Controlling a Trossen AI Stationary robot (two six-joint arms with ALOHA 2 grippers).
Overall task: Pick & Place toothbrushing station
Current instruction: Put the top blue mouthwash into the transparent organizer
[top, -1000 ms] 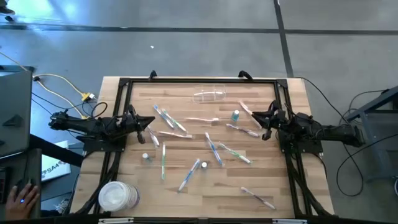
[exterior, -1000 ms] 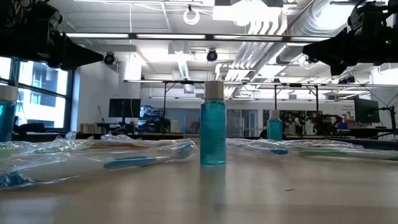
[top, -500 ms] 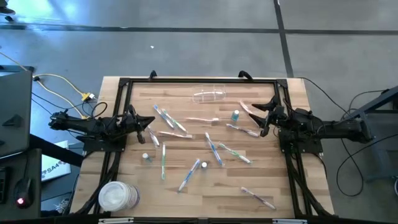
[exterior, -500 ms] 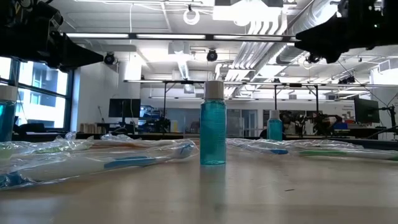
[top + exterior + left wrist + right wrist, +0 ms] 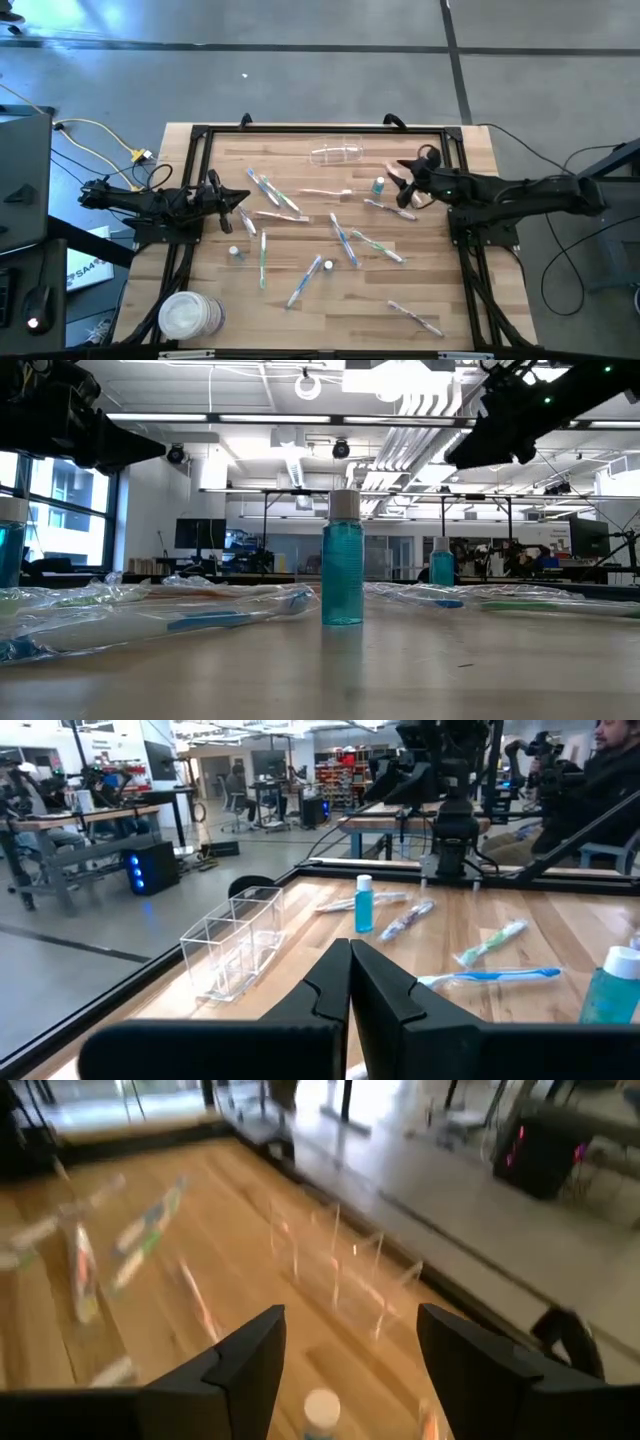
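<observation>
A clear plastic rack with open compartments stands near the table's far edge, also in the right wrist view (image 5: 335,1270) and the left wrist view (image 5: 235,950). Several wrapped toothbrushes (image 5: 345,240) lie scattered flat on the wood. Small blue bottles with white caps stand upright among them (image 5: 378,186) (image 5: 343,560). My right gripper (image 5: 405,182) hovers open above the table's right part, near one bottle, with nothing between its fingers (image 5: 245,1365). My left gripper (image 5: 236,198) waits shut at the table's left side, above the wood (image 5: 350,982).
A round white tub sits at the near left corner. A black frame (image 5: 320,130) runs around the tabletop. Bare wood lies along the near edge between the toothbrushes. People and benches show in the room beyond the table.
My right gripper has opened. It has reached out from the right edge toward the table's middle, and has tipped to point slantwise down at the wood. The toothbrushes, bottles and rack lie as before.
</observation>
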